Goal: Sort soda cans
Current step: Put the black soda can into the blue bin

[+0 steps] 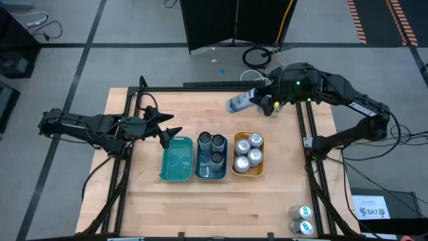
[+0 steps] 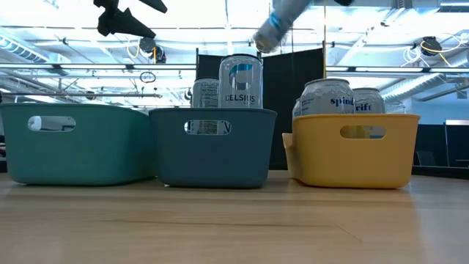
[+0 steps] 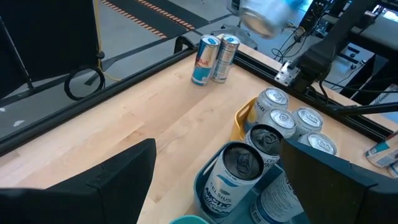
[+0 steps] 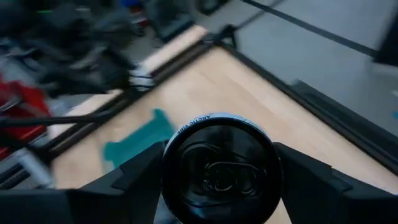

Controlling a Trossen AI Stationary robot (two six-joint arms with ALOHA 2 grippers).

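Observation:
My right gripper (image 1: 262, 100) hovers over the table's far right part, shut on a black-topped soda can (image 1: 238, 104), which also shows high up in the low view (image 2: 274, 26). My left gripper (image 1: 167, 134) waits open above the far end of the teal tray (image 1: 176, 161), holding nothing. Three dark-topped cans (image 1: 212, 147) stand in the blue-grey tray (image 1: 211, 172). Several silver cans (image 1: 248, 152) stand in the orange tray (image 1: 235, 161). Two blue-marked cans (image 1: 301, 219) stand on their bases at the near right corner. My right gripper pinches the can's wall (image 4: 171, 180) near its black top end between the two fingers (image 4: 134, 183), one on each side. The can's black top (image 4: 217, 165) faces the wrist. The can is lifted clear, tilted, its bottom pointing toward the table's left and downward.
The three trays sit side by side at mid-table. Two slim cans (image 3: 212, 58) stand near the right rail in the left wrist view. Black frame rails (image 1: 200, 87) run along the table's edges. Bare wood lies near and far of the trays.

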